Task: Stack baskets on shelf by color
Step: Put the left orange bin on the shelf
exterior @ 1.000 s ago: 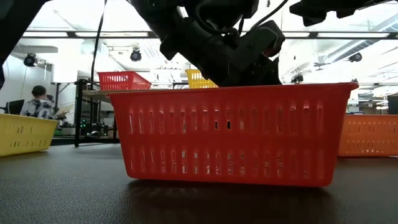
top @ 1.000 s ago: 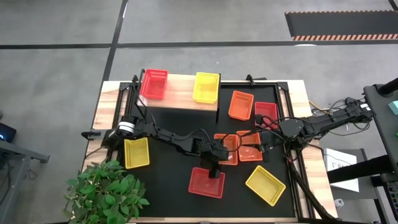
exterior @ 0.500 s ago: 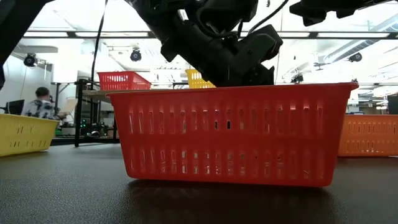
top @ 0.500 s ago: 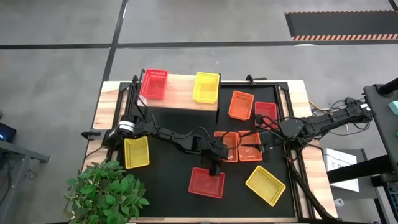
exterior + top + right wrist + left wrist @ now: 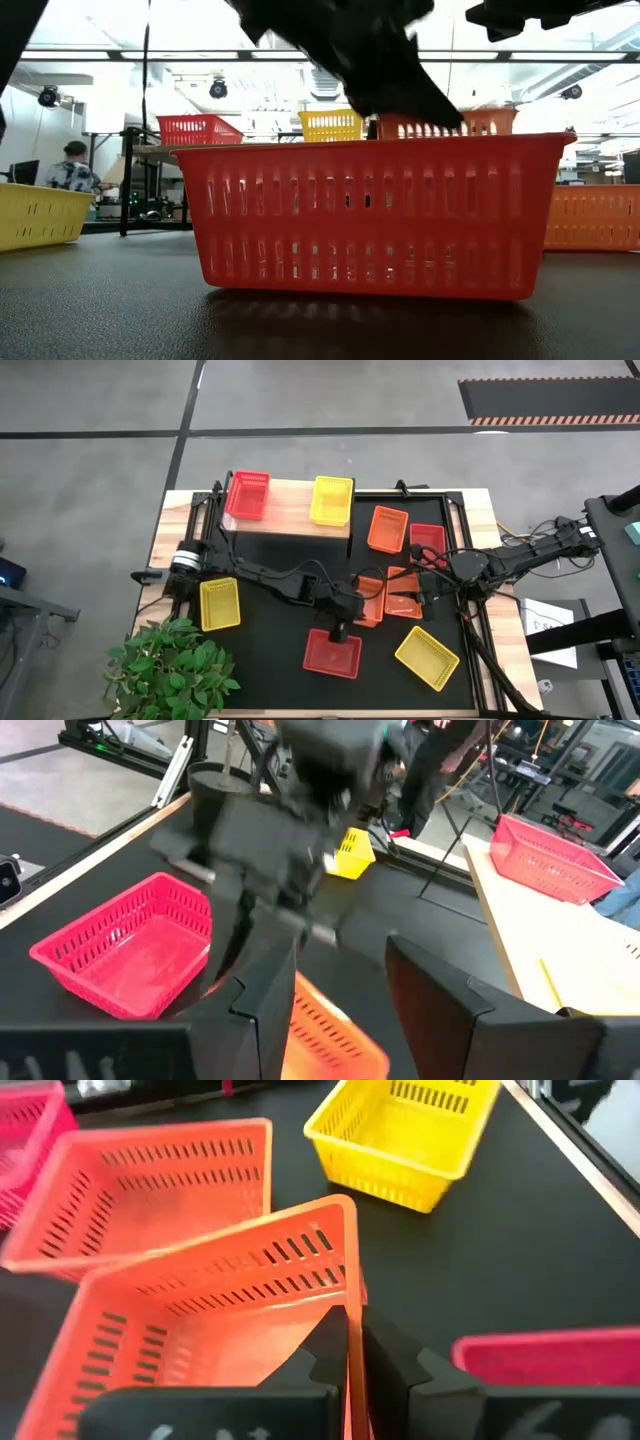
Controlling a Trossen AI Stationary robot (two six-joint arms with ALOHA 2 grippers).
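My left gripper (image 5: 345,610) is shut on an orange basket (image 5: 370,600) at the mat's middle; the basket is raised and tipped. In the low view this basket (image 5: 440,125) shows above the rim of a red basket (image 5: 370,215) standing in front of it. The wooden shelf (image 5: 290,520) at the far left carries a red basket (image 5: 248,493) and a yellow basket (image 5: 331,500). My right gripper (image 5: 345,990) hangs open above a second orange basket (image 5: 405,598), touching nothing. My left gripper (image 5: 350,1345) pinches one upright wall of the orange basket (image 5: 349,1295), one finger inside the basket and one outside. The fingers slant down from the table's left and lie along that wall. The basket is tipped, its held side raised off the mat.
On the mat lie a yellow basket (image 5: 219,605) at the left, a red one (image 5: 332,653) and a yellow one (image 5: 427,657) near the front, and an orange (image 5: 387,528) and a pink basket (image 5: 427,540) at the far right. A plant (image 5: 170,665) stands at the near left corner.
My left gripper has shut on the orange basket's wall and risen, rolling a little. The basket's held side has come up off the mat, so it now shows above the red basket's rim in the low view.
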